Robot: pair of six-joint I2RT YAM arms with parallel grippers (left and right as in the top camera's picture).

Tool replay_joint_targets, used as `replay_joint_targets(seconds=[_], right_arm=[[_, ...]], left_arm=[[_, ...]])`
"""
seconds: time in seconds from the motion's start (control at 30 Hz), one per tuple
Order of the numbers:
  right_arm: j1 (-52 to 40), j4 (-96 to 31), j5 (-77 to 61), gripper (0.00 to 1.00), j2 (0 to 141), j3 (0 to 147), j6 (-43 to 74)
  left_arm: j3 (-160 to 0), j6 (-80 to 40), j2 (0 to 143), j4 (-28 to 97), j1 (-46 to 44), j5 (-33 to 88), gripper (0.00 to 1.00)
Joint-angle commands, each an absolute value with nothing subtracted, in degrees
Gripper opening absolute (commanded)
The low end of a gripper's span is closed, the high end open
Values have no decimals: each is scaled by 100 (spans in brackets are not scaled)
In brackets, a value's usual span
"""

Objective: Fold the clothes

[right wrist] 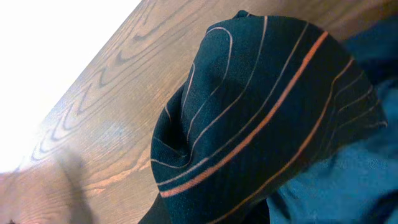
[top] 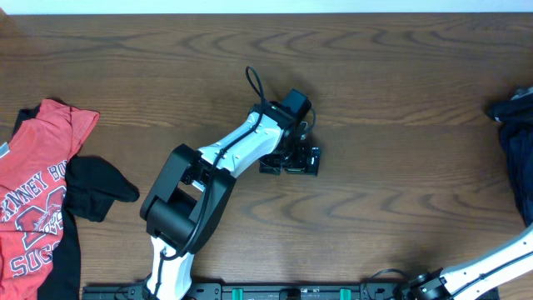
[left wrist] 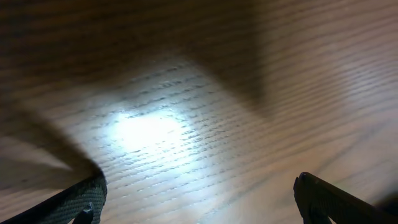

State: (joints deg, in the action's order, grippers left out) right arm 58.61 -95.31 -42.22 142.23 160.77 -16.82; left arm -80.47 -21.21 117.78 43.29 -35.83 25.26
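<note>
Overhead, found no garment folded yet. Noted a red T-shirt (top: 37,192) crumpled at the left edge of the table (top: 400,75), with a black piece (top: 96,187) lapping its right side. Noted also a dark blue heap (top: 516,142) bunched at the right edge. Judged the task barely begun, with every piece left to spread, flatten and fold.

Saw the left gripper (top: 290,160) out over the bare middle of the table, jaws spread wide, holding nothing. Confirmed this from the left wrist: only wood grain and a patch of glare between the fingers (left wrist: 74,199). Placed the T-shirt and black piece well apart from it, toward the left edge. Placed the blue heap just as far off, toward the right edge.

Found the right arm (top: 491,262) entering at the near right corner, with the right gripper itself outside the overhead frame. Took that gripper as closed tight, though could not see its fingers in the right wrist view. Saw there a black jersey (right wrist: 249,112) with thin orange lines, gathered into a rounded hump close under the camera. Noted wood behind it and blue cloth (right wrist: 348,180) touching it on the right. Judged the hump likely pinched and raised, but could not confirm contact. Reckoned the next need as drawing the jersey onto the open middle of the table, within reach of the wide left gripper.
</note>
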Motion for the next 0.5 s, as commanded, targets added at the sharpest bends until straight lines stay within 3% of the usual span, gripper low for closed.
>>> replay_joint_targets(seconds=[0.0,0.17,0.47], right_arm=[[5988,-9625,-4622,2,13950,16145,-2014],[6101,-9732,-4698,2,13950,16145,-2010],[6624,-9734,-4355,2,13950,16145,-991]], left_arm=[[-8012,-2171,12062,4372,-3599,2731,98],[-8012,-2171,12062,4386,-3599,2801,98],[-8012,-2171,12062,4386,-3599,2810,98]])
